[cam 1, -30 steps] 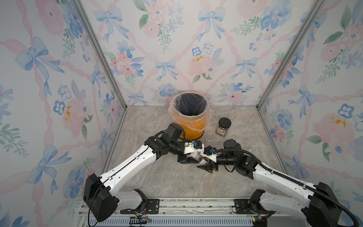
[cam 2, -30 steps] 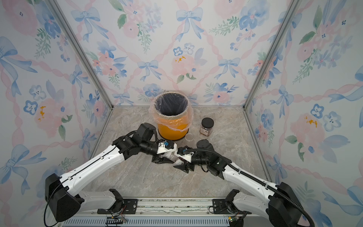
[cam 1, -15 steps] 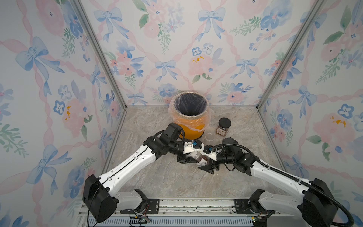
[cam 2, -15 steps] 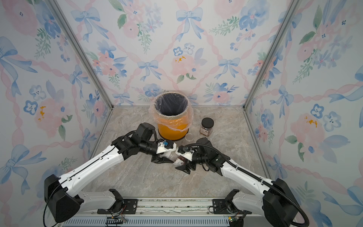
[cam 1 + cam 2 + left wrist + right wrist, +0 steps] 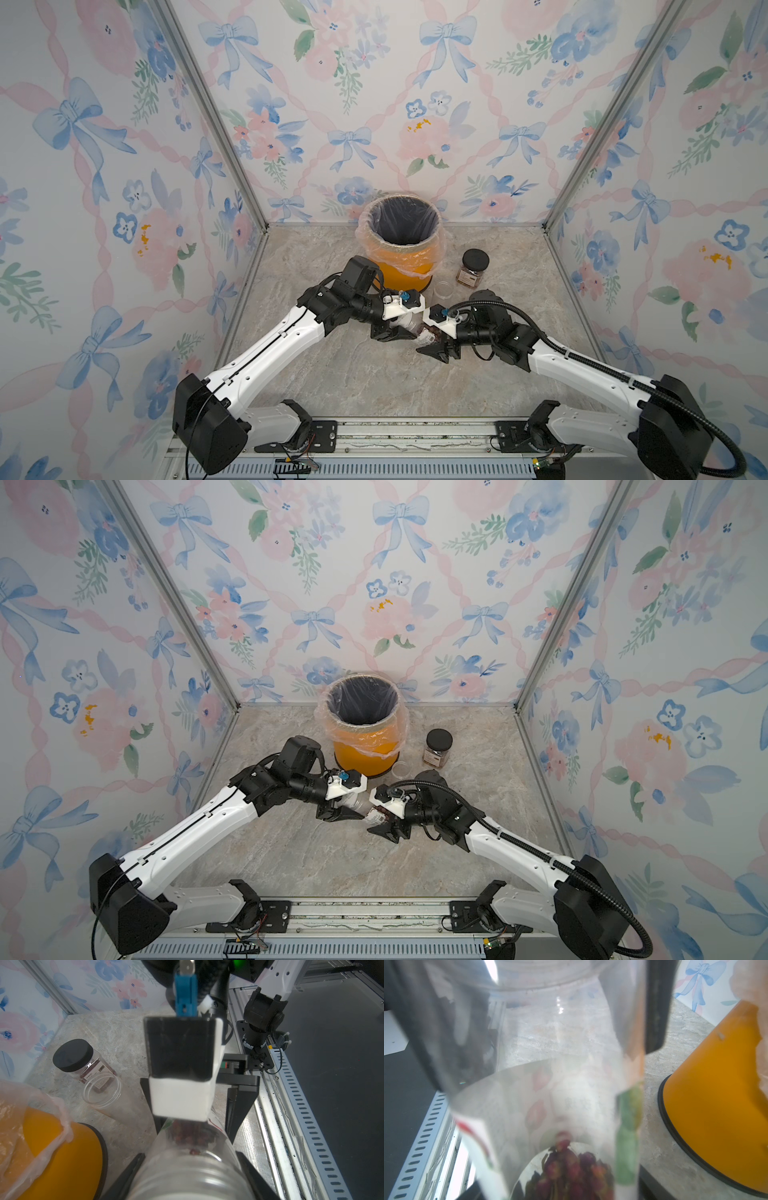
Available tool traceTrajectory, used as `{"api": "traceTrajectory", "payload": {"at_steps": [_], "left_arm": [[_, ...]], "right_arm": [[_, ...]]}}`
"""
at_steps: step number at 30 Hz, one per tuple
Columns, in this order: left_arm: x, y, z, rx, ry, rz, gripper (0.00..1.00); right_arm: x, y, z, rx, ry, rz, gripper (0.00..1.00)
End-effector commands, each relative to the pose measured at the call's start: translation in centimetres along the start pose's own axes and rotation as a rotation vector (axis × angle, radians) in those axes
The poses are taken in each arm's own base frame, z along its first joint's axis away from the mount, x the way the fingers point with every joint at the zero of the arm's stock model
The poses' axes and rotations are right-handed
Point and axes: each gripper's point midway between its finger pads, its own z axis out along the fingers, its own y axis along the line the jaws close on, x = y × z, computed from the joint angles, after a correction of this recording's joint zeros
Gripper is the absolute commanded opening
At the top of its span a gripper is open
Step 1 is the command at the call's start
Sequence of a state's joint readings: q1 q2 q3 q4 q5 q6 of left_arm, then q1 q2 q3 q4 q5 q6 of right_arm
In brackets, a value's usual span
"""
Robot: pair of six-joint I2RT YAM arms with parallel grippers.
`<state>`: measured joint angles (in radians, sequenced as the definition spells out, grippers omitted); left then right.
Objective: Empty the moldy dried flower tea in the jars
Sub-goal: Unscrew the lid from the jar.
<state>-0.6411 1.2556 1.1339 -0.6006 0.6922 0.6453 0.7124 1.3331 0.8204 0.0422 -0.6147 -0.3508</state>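
Moldy dried flower tea [image 5: 571, 1169], a clump of dark red buds, sits in the base end of a clear labelled jar [image 5: 187, 1176] that the left robot arm holds at the centre of the booth. The jar is held well above the marbled table [image 5: 374, 386]. The left gripper [image 5: 404, 327] is clamped part-open on the jar's ribbed neck. The right gripper [image 5: 430, 337] is closing around the base end but is not yet clamped on it. We cannot tell whether a lid caps the neck.

By our reading the job is partly done. A lidless clear jar [image 5: 443, 289] stands at 1 o'clock from the held one and looks empty. It is just beside the orange lined bin [image 5: 399, 272], which rises at 12 o'clock. The held jar's tea has yet to go in. A black-lidded jar [image 5: 474, 266], farther off between 1 and 2 o'clock, stands upright and capped with brown tea inside.

In both top views the held jar lies on its side. Its long axis runs from 10 to 4 o'clock, with the neck toward 10 and the base toward 4. We judge the neck must swing toward 12 and tip before anything pours into the bin.
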Motion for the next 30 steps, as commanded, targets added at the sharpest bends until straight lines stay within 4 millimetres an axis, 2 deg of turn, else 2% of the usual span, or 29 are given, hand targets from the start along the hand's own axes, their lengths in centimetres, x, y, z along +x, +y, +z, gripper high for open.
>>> {"api": "traceTrajectory", "payload": {"at_steps": [1,6,9,17,21,24,27,30], "left_arm": [[-1.3,-0.4,-0.8,0.022,-0.058,0.001,0.26],[-1.4,-0.2,-1.2,0.026,-0.074,-0.004,0.26],[-1.5,-0.1,-1.4,0.026,-0.081,-0.004,0.26],[-1.9,0.4,-1.3,0.029,-0.093,-0.005,0.27],[-1.9,0.7,-1.4,0.024,-0.092,-0.008,0.31],[-2.0,0.9,-1.5,0.010,-0.088,0.000,0.45],[-1.9,1.3,-1.7,-0.020,-0.074,0.009,0.69],[-2.0,1.8,-2.1,-0.058,-0.062,0.021,0.79]], "right_arm": [[0.1,0.5,0.8,-0.035,-0.007,0.006,0.79],[0.0,0.6,1.2,-0.038,-0.008,0.000,0.81],[-0.1,0.6,1.2,-0.036,-0.014,-0.004,0.78],[-0.1,0.4,1.7,-0.039,-0.013,-0.003,0.62],[-0.2,0.2,1.7,-0.030,-0.016,-0.007,0.56],[-0.3,0.2,1.6,-0.022,-0.019,-0.010,0.54],[-0.3,0.0,1.4,-0.014,-0.020,-0.008,0.52],[-0.3,-0.3,1.0,-0.002,-0.026,-0.005,0.50]]}}
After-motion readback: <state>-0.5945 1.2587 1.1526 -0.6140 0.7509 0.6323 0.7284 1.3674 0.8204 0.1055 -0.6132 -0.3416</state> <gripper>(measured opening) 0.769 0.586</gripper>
